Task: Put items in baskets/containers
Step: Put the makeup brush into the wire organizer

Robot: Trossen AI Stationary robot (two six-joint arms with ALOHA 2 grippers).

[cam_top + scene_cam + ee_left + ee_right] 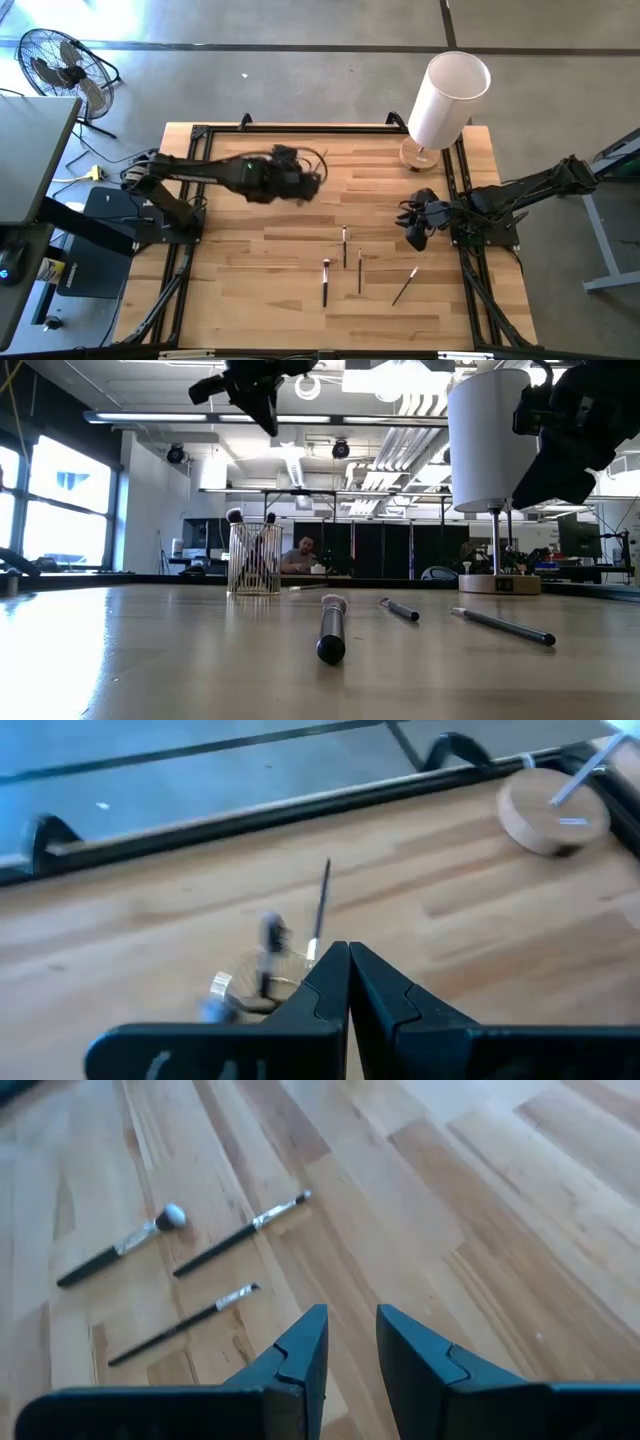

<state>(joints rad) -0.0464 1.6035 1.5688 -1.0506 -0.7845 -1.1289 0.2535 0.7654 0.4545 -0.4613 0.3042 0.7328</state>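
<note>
The small clear cup [253,560] stands on the table's far left part with several brushes upright in it. It shows blurred in the left wrist view [250,985], one thin brush lying on the table beside it. My left gripper [300,183] [268,415] [348,960] hovers high above the cup, shut and empty, hiding it in the high view. Several more brushes [344,246] [326,282] [360,271] [405,285] lie flat near the table's middle. My right gripper [413,232] [351,1330] hangs open above the table, right of them; three show in its wrist view [118,1248] [240,1236] [182,1324].
A tall white cylinder [447,98] [490,440] on a round wooden base [420,155] [553,810] stands at the far right corner. A black frame [300,128] runs along the table's edges. Bare wood lies between the cup and the brushes near the table's middle. A person sits in the room beyond [303,555].
</note>
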